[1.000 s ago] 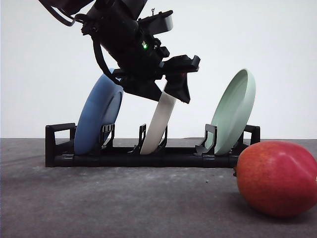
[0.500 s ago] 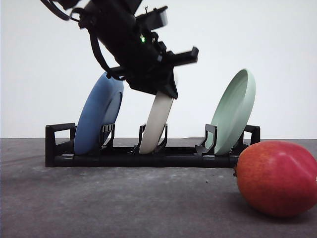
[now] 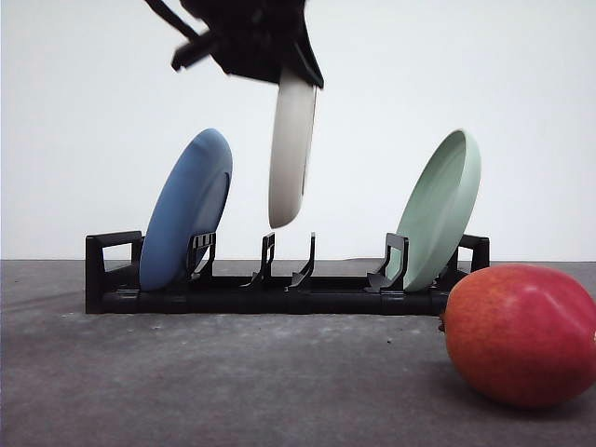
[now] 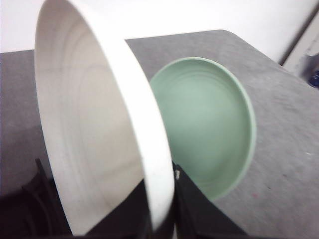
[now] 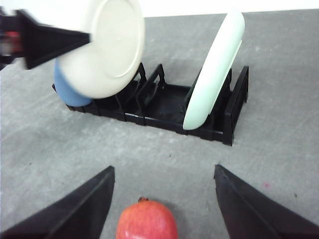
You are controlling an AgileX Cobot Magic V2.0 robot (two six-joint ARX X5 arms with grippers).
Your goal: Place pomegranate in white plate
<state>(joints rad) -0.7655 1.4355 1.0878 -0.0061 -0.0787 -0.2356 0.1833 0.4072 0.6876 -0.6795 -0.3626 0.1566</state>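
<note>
Hanging edge-down from my left gripper (image 3: 296, 70), pinched at its rim, the white plate (image 3: 291, 154) rode above the rack (image 3: 279, 284); the pomegranate (image 5: 146, 220) lay on the bench (image 3: 233, 372) well below my right gripper's (image 5: 162, 206) spread fingers.

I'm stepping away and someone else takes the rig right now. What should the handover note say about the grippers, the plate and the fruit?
Left gripper: shut on the white plate, holding it edge-on in the air above the black rack, clear of its middle slot.
Right gripper: open, held well up and away from the pomegranate, not touching it.
Pomegranate: on the table in front of the rack's right end.
Blue plate and pale green plate: standing in the rack.
Done: white plate out of the rack.
Left: set the plate flat on the table, grasp the pomegranate, place it in the plate.
</note>
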